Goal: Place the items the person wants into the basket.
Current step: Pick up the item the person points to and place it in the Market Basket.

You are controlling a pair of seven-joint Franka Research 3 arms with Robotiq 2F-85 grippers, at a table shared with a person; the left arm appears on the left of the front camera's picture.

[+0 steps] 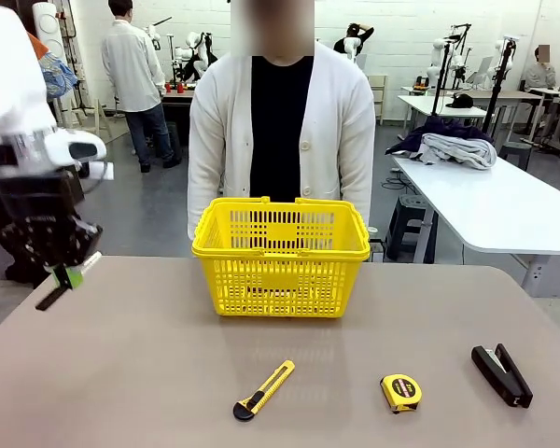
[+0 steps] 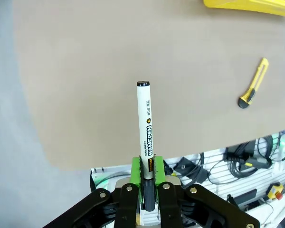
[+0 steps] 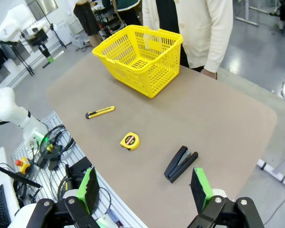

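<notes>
Green pads [image 2: 136, 175] of the left gripper [image 1: 70, 275] pinch the marker [image 2: 145, 123] at the front view's left edge, its barrel sticking straight out from the jaws, with the basket [image 1: 280, 257] to the right at frame centre; the right gripper [image 3: 145, 187] hangs spread.

Front camera faces the person [image 1: 280, 140] across the table [image 1: 121, 373]; both wrist cameras look down on the knife [image 2: 253, 89].
</notes>
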